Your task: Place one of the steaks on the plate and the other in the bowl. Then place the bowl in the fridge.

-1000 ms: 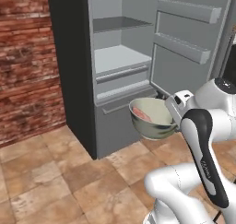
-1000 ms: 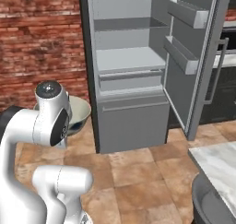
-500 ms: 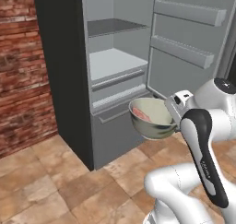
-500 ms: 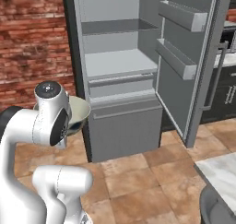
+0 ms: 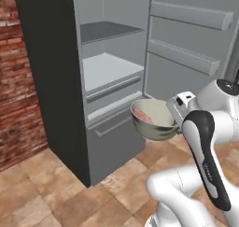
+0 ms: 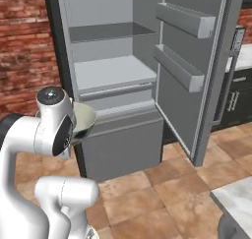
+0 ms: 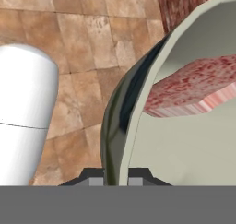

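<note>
The end effector (image 7: pixel 115 176) is nearly closed, pinching the thin rim of the bowl (image 5: pixel 154 121) between its two tips, one inside the wall and one outside. The bowl hangs in the air off the end effector, above the tiled floor (image 5: pixel 56 193), in front of the open fridge (image 5: pixel 100 81) and level with its lower drawers. One steak (image 7: pixel 193 87) lies inside the bowl, against the cream inner wall, just beyond the pinched rim. The fridge door (image 6: pixel 189 66) stands swung wide open to the right, its shelves bare.
</note>
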